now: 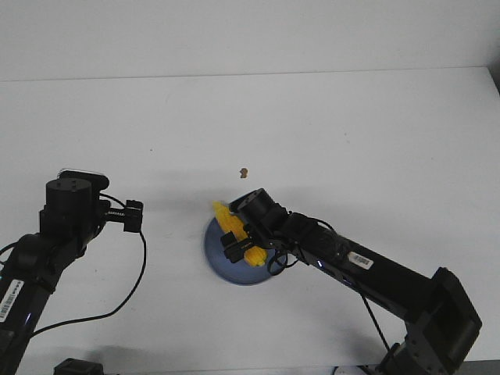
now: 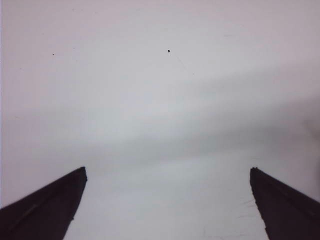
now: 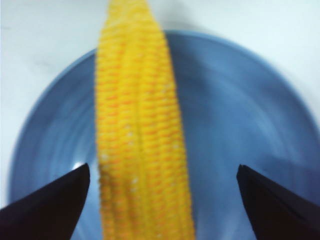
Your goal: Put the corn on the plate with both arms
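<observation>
Yellow corn on plate between spread right pincer fingers (untouched); left pincer spread.

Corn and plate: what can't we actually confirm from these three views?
- Front view: the right gripper and its arm cover the middle of the corn and part of the plate; whether the corn rests on the plate is hidden.
- Right wrist view: the corn's two ends are cut off by the frame, and it is blurred.
- Front view: the brown speck is too small to identify.
- Left wrist view: bare table only.
</observation>
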{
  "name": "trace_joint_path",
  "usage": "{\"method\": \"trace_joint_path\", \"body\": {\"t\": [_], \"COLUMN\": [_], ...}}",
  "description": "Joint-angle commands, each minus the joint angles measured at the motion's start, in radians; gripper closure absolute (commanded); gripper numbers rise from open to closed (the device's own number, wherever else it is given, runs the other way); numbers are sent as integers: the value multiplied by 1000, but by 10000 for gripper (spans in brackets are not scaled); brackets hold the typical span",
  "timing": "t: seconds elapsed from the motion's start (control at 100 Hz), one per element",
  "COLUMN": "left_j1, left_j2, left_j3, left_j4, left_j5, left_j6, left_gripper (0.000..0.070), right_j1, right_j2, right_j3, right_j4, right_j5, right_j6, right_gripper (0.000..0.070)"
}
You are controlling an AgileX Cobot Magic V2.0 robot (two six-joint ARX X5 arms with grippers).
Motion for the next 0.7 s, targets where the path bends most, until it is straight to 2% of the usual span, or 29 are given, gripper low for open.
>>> {"method": "trace_joint_path", "body": {"t": [0.0, 0.22, 0.33, 0.47, 0.69], "left_j1": [-2, -2, -2, -2, 4], "left_j2": [11, 11, 11, 11, 11], "left_j3": [17, 17, 17, 17, 17], "left_j4": [3, 3, 3, 3, 11], "left_j5": [0, 0, 0, 0, 1], "left_j6": [-10, -9, -11, -26, -75], "left_gripper": [0, 0, 0, 0, 0], "right_j1": [11, -32, -82, -172, -354], "right_j2": [-16, -147, -231, -342, -498], "right_j3": [9, 9, 9, 9, 9], "right_j4": [18, 18, -7, -60, -152], "right_j5": [4, 6, 56, 118, 128], "right_j6": [1, -44, -77, -134, -183], "right_gripper": [69, 69, 69, 69, 69]}}
